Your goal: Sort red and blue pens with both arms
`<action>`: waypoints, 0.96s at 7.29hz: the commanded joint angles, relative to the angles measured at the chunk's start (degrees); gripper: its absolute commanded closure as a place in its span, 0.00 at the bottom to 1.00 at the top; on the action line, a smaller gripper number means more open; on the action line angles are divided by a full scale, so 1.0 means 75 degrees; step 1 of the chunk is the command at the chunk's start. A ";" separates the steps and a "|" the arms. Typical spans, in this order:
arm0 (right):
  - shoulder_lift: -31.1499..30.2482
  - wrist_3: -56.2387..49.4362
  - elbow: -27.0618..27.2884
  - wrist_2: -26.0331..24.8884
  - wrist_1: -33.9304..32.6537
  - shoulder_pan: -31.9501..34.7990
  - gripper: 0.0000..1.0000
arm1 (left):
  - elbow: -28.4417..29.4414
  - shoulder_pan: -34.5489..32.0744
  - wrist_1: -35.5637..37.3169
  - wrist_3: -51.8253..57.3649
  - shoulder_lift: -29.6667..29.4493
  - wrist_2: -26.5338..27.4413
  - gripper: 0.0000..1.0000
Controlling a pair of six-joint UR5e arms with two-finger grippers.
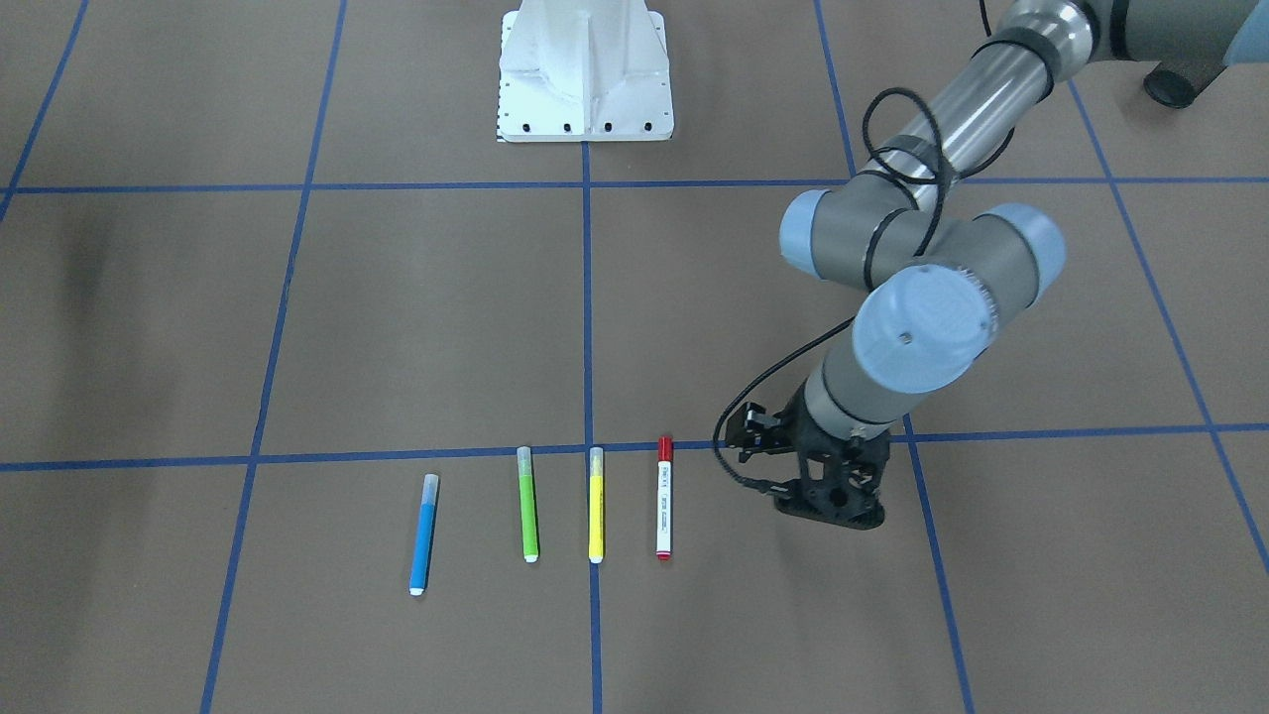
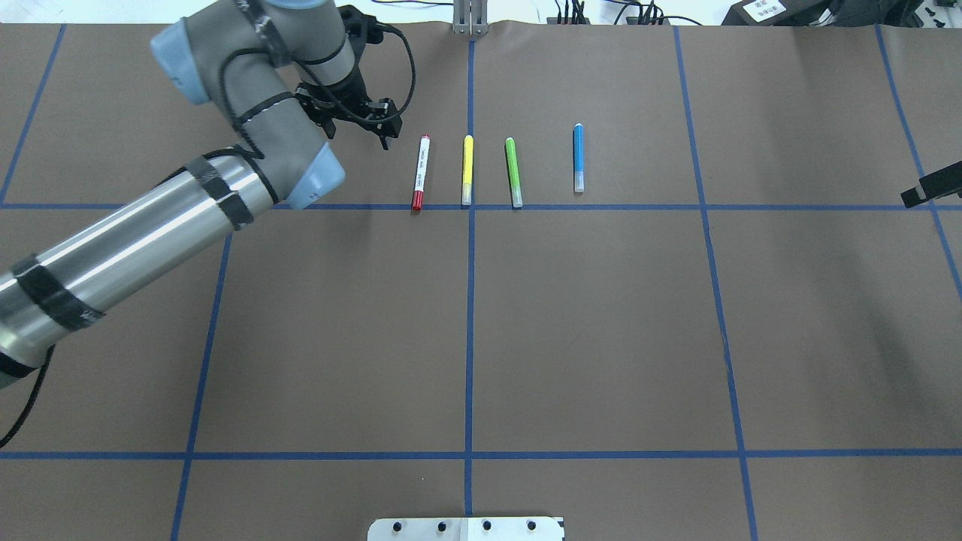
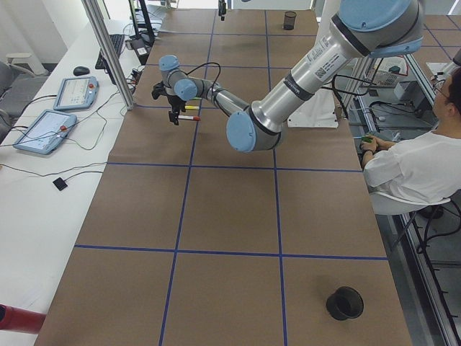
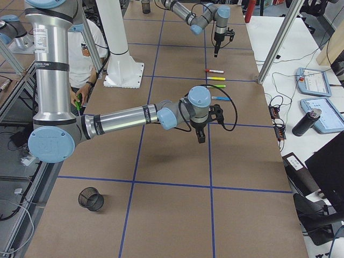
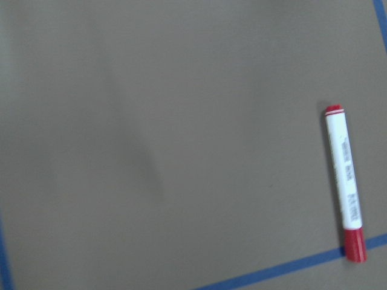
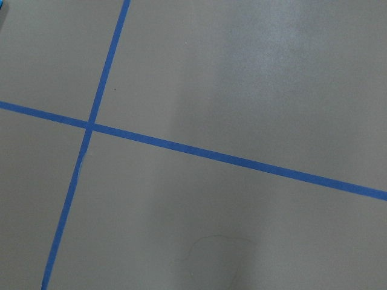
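Pens, four, lying side by side and apart on the brown-papered counter [image 1: 397,327], which is marked into squares by blue tape lines [image 1: 587,297].

1. Red marker [image 1: 664,498]: white barrel, red cap, red end. It lies flat, just beside the left fingers [image 1: 828,506] and clear of them, as the nearest pen of the row. Its cap rests on a tape line.
2. Yellow pen [image 1: 596,506]: clear cap, next along from the marker, farther from the left fingers, lying on a tape line.
3. Green pen [image 1: 528,504]: clear cap, farther still.
4. Blue pen [image 1: 423,535]: clear cap, white tip, at the row's end farthest from the left fingers, with a wider gap before it. It lies between the two sets of fingers.

Left fingers: point down at the counter and hold nothing. They stand wide open.

Right fingers [image 4: 201,137]: hang over bare counter, well apart from the row, beyond the blue pen, and hold nothing. They are wide open.

Other: white pedestal base [image 1: 585,69]; black mesh cup [image 4: 91,199]; seated person [image 3: 418,169] beside the counter.
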 commanded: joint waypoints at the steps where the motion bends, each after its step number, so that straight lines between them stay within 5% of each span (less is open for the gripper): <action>1: 0.0033 0.0101 -0.0013 0.0000 0.0000 -0.0065 0.00 | 0.1648 0.0290 -0.1175 -0.0166 -0.0825 0.0577 0.09; 4: 0.0022 0.0101 -0.0025 0.0000 0.0000 -0.0100 0.00 | 0.2485 0.0395 -0.2033 -0.0857 -0.1213 0.0763 0.17; 7: 0.0022 0.0090 -0.0107 -0.0012 0.0000 -0.0135 0.00 | 0.2522 0.0500 -0.2059 -0.1056 -0.1261 0.0893 0.37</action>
